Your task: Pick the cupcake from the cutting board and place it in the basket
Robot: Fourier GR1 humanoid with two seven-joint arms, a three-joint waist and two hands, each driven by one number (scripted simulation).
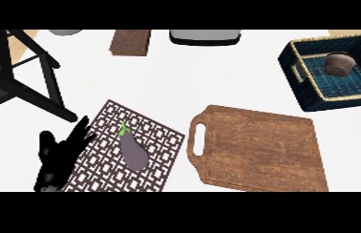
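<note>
Robot hand (60, 153) on the left is seen resting with fingers apart and raised, nothing held; the right one is not shown.

Far to the right of that robot hand and farther out on the tabletop (211, 79), the cupcake (339, 64) is found already inside the basket (300, 86), well apart from the cutting board (264, 151), whose surface lies bare between the two. The placing is therefore judged done, with nothing visibly left but withdrawal. The cupcake appears roughly upright, its axis vertical, though its facing cannot be told. Just beside the fingers, an eggplant (132, 148) lies on a patterned mat (152, 132).
</note>
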